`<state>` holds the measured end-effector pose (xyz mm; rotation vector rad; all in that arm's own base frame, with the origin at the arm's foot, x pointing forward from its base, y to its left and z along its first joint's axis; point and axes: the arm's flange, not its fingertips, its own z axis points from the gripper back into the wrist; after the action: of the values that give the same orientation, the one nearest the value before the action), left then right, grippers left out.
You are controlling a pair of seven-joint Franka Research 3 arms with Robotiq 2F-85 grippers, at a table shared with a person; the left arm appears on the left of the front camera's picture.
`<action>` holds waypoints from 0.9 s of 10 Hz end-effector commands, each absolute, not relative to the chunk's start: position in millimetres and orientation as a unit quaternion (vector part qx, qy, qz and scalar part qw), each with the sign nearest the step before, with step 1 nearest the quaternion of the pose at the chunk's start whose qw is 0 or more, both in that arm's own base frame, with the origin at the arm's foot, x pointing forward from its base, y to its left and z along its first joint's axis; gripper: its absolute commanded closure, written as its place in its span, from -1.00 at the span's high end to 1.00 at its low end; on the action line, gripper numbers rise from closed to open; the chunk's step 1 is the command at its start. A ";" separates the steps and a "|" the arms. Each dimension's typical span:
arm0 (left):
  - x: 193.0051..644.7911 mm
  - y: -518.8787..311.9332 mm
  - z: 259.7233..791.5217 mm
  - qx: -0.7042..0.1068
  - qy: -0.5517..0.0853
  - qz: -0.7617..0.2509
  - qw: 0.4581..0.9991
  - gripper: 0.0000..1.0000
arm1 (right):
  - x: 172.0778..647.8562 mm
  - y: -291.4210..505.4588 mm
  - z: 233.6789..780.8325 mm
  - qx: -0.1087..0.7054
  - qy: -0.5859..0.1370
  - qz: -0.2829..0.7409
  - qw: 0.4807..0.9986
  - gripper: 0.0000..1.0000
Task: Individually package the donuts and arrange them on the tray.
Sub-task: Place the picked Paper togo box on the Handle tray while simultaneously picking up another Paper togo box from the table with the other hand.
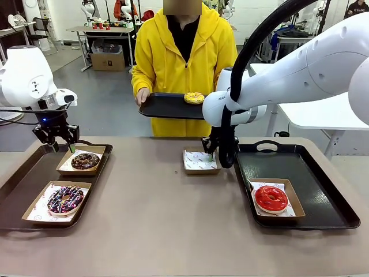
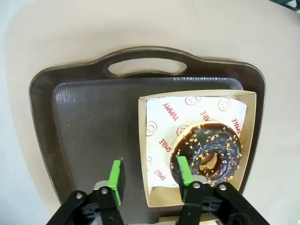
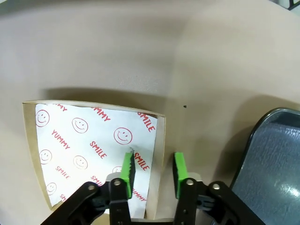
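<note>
On the left tray (image 1: 17, 184) lie two paper-lined boxes, the far one with a dark chocolate donut (image 1: 85, 161), the near one with a sprinkled chocolate donut (image 1: 65, 199). My left gripper (image 1: 64, 146) hangs open over the far box's (image 2: 154, 117) side wall, beside the donut (image 2: 208, 152). The right gripper (image 3: 153, 166) stands open astride one wall of an empty box (image 3: 84, 136) at mid-table (image 1: 200, 162). A red donut (image 1: 271, 198) sits boxed on the right tray (image 1: 323, 190). A person in yellow holds a black tray (image 1: 164, 107) carrying a yellow donut (image 1: 194, 98).
The brown table (image 1: 155, 219) is bare between the two trays but for the empty box. The right tray's corner (image 3: 272, 159) lies close beside the empty box. My right arm (image 1: 300, 75) reaches in over the right tray.
</note>
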<state>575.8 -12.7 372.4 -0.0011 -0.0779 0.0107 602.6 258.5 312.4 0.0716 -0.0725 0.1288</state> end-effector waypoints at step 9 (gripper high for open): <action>563.9 -3.2 386.6 -0.056 -0.040 -0.023 0.997 1.00 | 590.2 264.3 316.4 0.016 -0.056 0.026 0.998 -1.00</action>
<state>573.9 -12.3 376.1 -0.0353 -0.0798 -0.0100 601.1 261.3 314.4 0.0782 -0.0883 0.0996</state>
